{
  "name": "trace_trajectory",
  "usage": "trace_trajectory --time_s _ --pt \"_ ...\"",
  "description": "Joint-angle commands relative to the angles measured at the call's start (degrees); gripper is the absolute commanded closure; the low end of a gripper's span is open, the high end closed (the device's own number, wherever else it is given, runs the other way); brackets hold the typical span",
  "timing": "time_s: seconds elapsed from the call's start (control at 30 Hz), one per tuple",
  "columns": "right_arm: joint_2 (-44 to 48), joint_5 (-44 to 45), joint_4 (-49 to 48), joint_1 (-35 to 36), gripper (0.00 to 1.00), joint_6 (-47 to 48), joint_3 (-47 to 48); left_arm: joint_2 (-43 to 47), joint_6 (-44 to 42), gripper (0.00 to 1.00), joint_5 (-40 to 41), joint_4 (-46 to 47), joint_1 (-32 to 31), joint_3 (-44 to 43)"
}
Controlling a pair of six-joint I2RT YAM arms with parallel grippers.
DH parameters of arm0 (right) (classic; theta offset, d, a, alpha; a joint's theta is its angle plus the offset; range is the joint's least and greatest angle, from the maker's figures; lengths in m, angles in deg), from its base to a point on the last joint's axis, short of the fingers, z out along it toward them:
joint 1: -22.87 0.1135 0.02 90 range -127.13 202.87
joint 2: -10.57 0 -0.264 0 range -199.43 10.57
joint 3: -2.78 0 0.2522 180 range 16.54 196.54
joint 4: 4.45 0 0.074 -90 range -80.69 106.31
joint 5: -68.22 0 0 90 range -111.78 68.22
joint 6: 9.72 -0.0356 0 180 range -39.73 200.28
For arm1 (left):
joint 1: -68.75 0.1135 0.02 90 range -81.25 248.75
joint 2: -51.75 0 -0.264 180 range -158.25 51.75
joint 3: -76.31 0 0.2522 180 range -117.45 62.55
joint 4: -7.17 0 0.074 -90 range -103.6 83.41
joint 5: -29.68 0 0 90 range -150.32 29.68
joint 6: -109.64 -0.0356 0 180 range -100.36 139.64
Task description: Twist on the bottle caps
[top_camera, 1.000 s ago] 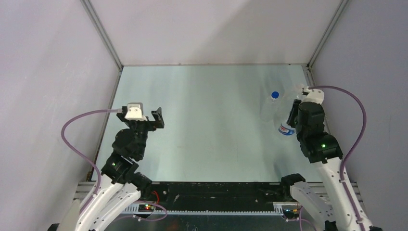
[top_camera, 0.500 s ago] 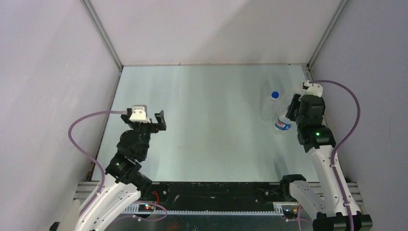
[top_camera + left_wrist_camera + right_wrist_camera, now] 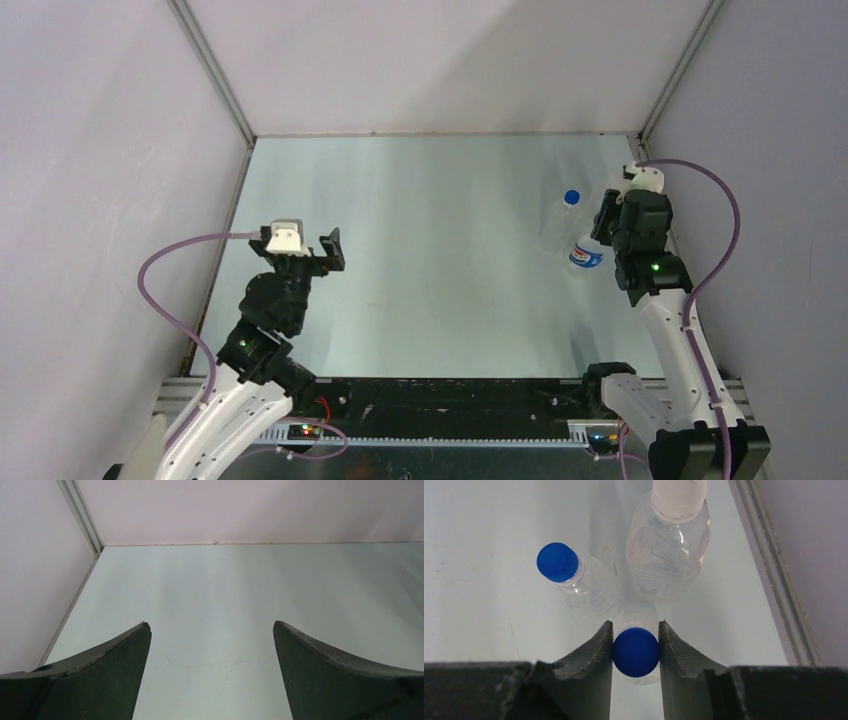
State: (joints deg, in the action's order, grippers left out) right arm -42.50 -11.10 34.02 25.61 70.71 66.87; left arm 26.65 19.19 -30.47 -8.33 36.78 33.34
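Note:
In the right wrist view my right gripper (image 3: 636, 647) is shut on the blue cap (image 3: 636, 651) of a clear bottle standing right under it. In the top view this is the Pepsi-labelled bottle (image 3: 584, 257), with the right gripper (image 3: 603, 232) above it at the table's right side. A plain clear bottle (image 3: 591, 592) with a blue cap (image 3: 557, 562) stands just beyond on the left and shows in the top view (image 3: 556, 225). A bottle with a white cap (image 3: 678, 497) stands beyond on the right. My left gripper (image 3: 330, 250) is open and empty over the left side, with bare table between its fingers (image 3: 115, 670).
The three bottles stand close together near the right edge, beside a metal rail (image 3: 774, 585) and the right wall. White walls close in the table on the left, back and right. The left corner post (image 3: 80, 515) is ahead of the left gripper.
My right gripper has moved a little away from the arm bases with the Pepsi bottle's cap in it. The left arm has barely shifted.

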Motion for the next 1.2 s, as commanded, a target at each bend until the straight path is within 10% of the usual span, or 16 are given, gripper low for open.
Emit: trace_trajectory --time_s 0.0,0.97,1.17 --pt "-0.7 -1.0 0.0 -0.3 0.74 0.9 0.3 0.4 -0.9 0.02 -0.9 2.1 0.6 0.1" --pt "3.3 2.8 3.2 -0.5 0.32 0.3 1.6 -0.2 0.1 0.02 -1.9 0.0 0.5 -0.5" --pt "11.8 4.0 8.3 -0.5 0.01 0.6 5.5 -0.9 0.1 0.02 -2.0 -3.1 0.5 -4.5"
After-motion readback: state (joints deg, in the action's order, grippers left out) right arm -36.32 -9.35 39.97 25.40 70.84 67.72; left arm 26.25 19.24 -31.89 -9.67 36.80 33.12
